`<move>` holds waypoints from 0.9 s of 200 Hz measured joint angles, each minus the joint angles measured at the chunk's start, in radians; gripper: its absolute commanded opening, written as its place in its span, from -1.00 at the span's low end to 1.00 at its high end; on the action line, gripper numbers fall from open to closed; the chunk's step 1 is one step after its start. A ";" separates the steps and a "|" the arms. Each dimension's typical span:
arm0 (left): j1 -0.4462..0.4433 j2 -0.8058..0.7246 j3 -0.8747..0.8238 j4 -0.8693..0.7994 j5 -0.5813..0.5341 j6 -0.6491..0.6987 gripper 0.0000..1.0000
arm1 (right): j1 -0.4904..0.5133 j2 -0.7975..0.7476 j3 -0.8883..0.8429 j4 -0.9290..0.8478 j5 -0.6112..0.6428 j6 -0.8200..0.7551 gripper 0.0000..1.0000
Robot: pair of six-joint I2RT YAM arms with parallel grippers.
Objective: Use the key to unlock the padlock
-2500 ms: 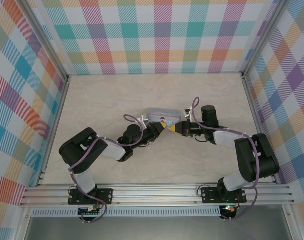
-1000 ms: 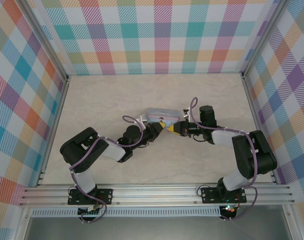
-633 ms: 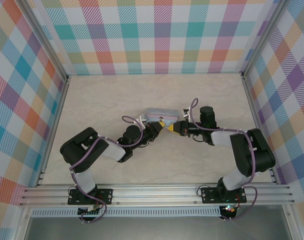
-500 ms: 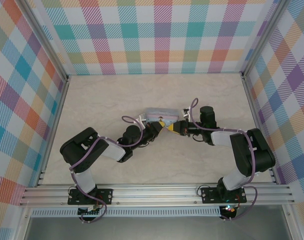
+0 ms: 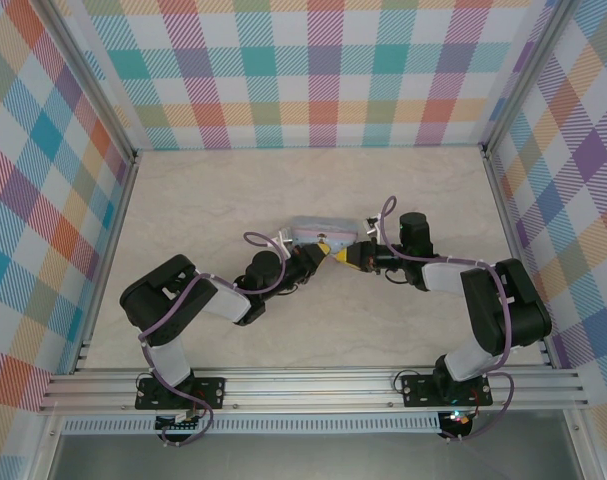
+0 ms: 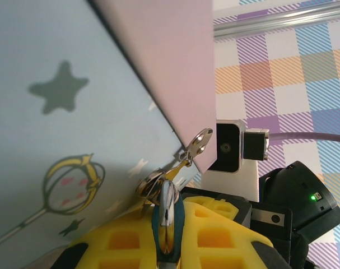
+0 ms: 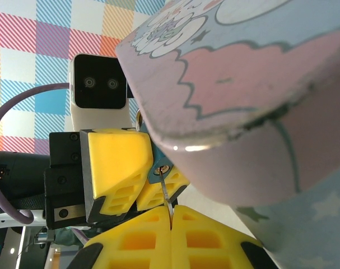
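Observation:
The padlock [image 6: 168, 221] has a small teal body and a silvery shackle [image 6: 156, 186], which is hooked through the hasp of the pale blue tin [image 6: 63, 112]. My left gripper [image 6: 168, 238] is shut on the padlock's body. In the right wrist view the thin key [image 7: 169, 203] is pinched in my shut right gripper [image 7: 171, 216], and its tip sits at the keyhole of the padlock [image 7: 160, 170]. The left gripper's yellow fingers [image 7: 116, 168] flank the lock there. From above, the left gripper [image 5: 318, 257] and the right gripper [image 5: 341, 257] meet at the tin's front edge [image 5: 321, 232].
The tin's pink rim [image 7: 242, 112] overhangs the key and lock closely. The right wrist camera housing [image 6: 228, 148] sits just behind the padlock. Checked walls [image 5: 313, 70] enclose the marble-look table [image 5: 213, 190], with metal rails [image 5: 313, 385] along the near edge.
The right gripper has crept slightly left toward the padlock over the earlier frames. The left gripper and the tin have also shifted slightly left.

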 measured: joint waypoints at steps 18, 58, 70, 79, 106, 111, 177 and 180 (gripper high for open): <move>-0.002 0.002 0.000 0.000 0.000 0.000 -1.00 | -0.001 -0.001 0.000 -0.006 0.000 0.000 -0.99; -0.002 0.006 0.000 0.003 0.000 0.000 -1.00 | -0.003 -0.001 0.000 -0.013 0.000 -0.001 -0.99; -0.002 0.007 0.000 0.004 0.000 0.000 -1.00 | -0.003 -0.001 0.000 -0.016 0.000 -0.003 -0.99; -0.002 0.008 0.000 0.005 0.000 0.000 -1.00 | -0.003 -0.003 0.000 -0.019 0.000 -0.004 -0.99; -0.003 0.010 0.000 0.008 0.001 0.000 -1.00 | -0.004 -0.003 0.000 -0.021 0.000 -0.008 -0.99; -0.003 0.010 0.000 0.008 0.001 0.000 -1.00 | -0.004 -0.003 0.000 -0.021 0.000 -0.008 -0.99; -0.003 0.011 0.000 0.016 -0.005 -0.013 -1.00 | 0.003 0.009 -0.003 0.027 0.004 0.009 -0.99; -0.002 0.011 0.000 0.016 -0.006 -0.016 -1.00 | 0.003 0.013 -0.003 0.035 0.004 0.014 -0.99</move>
